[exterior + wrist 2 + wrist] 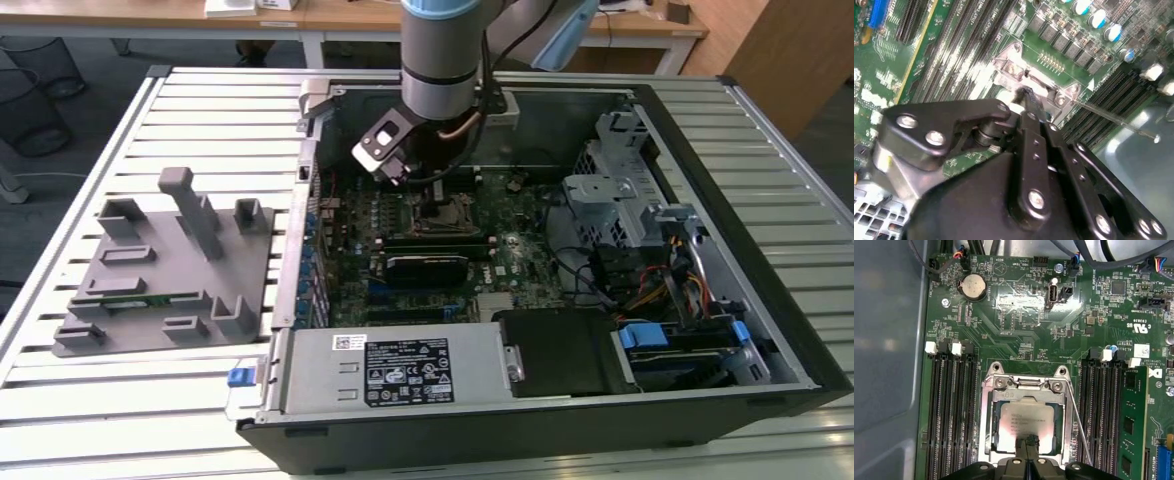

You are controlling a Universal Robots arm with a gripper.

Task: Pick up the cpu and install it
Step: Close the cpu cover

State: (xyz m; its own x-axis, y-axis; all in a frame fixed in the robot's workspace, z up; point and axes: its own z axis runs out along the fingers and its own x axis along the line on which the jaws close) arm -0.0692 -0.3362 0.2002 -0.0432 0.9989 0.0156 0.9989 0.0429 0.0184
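Your jaws are pinched together, holding nothing, tips at the edge of the cpu (1021, 422), which lies flat in its socket (985, 415). The open case (534, 435) sits on a slatted metal surface (200, 100) beside a grey fixture (160, 270); wooden desks (347, 12) stand behind.

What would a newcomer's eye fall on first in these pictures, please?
Most likely the arm reaching down into the open computer case in the middle of the exterior view. In the first wrist view, the silver cpu lies inside the metal socket frame, with the gripper shut at one edge of it. A grey fixture tray sits at the exterior view's left.
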